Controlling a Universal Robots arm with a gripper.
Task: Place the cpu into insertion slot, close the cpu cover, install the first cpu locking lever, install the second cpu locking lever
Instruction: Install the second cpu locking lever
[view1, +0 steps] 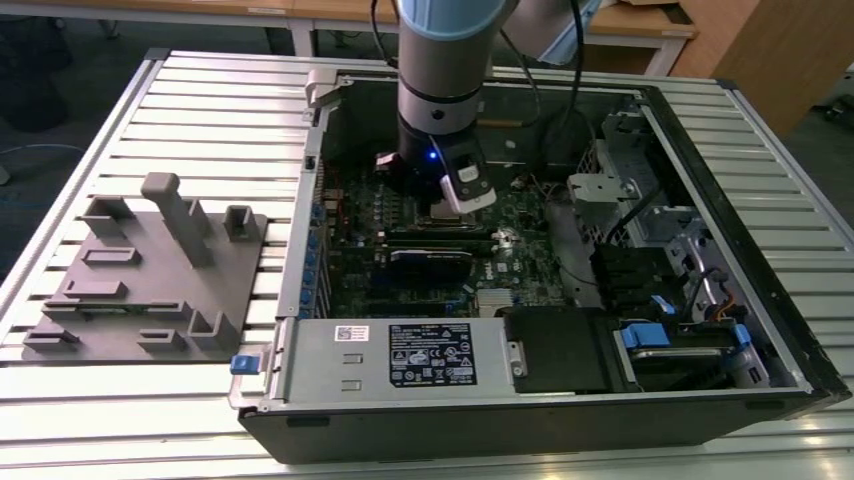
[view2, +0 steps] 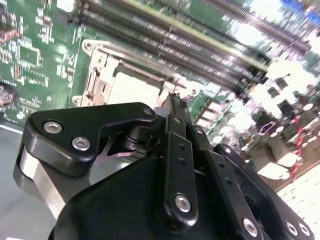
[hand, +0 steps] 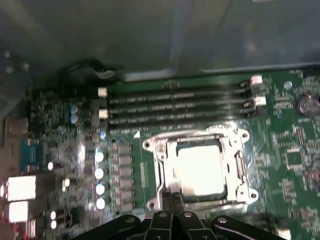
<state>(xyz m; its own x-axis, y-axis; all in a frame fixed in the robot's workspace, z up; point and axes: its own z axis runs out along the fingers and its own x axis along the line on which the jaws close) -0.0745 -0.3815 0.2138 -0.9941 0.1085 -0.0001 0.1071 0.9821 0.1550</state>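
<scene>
The cpu lies flat in the insertion slot, its silver top bright. The cpu cover is down over it, framing the chip. In the second wrist view the cpu and cpu cover sit just beyond my fingertips. A thin wire locking lever runs along one side of the socket. My gripper is shut, its tips pressed together at the socket's edge with nothing seen between them. In the exterior view the gripper hangs low over the motherboard inside the case.
The open computer case lies on a slatted table. Black memory slots run beside the socket. A power supply and drive bays crowd the case. A grey fixture plate stands at the exterior view's left.
</scene>
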